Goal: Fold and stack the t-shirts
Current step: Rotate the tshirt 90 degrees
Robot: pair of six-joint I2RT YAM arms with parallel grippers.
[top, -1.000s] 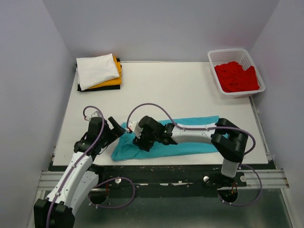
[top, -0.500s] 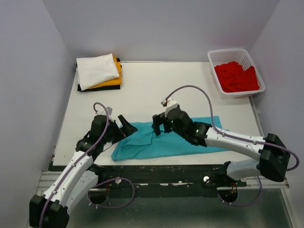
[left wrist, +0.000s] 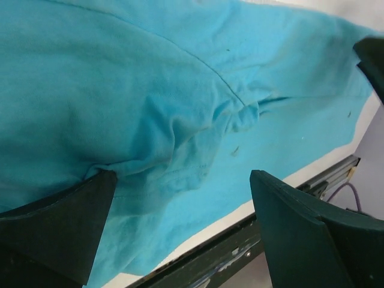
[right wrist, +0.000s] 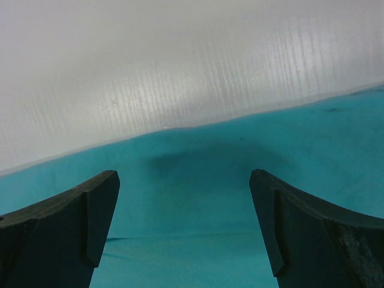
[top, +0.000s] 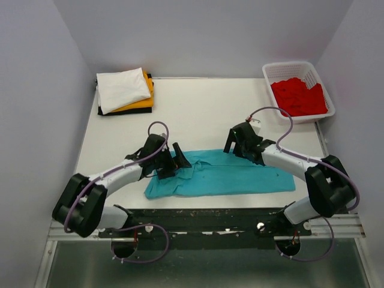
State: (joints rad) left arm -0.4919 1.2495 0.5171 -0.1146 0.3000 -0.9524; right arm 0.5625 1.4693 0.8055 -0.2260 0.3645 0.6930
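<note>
Obs. The teal soft-cloth t-shirt [top: 228, 177] lies as a long strip along the near edge of the flat white table [top: 204, 108]. Its long axis runs left to right. The left end is rumpled and the right part is smoother.

Left gripper [top: 175, 162]: spread wide with nothing between the jaws, low over the rumpled left end. In its wrist view one finger [left wrist: 54, 228] looks to press the cloth (contact not certain).

Right gripper [top: 235, 143]: also spread and empty, at the far long edge of the strip, right of middle. Its wrist view shows the hem crossing between the fingers, with bare table beyond.

Key relation: each arm is nearer its own half, and the cloth lies to the near side of the right gripper. I judge that a fold along the long axis would start from that far edge.

Change vs. half a second ago: the right gripper has left the middle of the shirt and gone right and outward to the hem. The left gripper has reached further in over the left end.

Elsewhere: the folded stack of white, orange-yellow and black shirts [top: 123, 90] sits at far left. The red shirt [top: 298, 97] sits in the white plastic lattice basket [top: 287, 64] at far right. Both are well apart from the strip.
</note>
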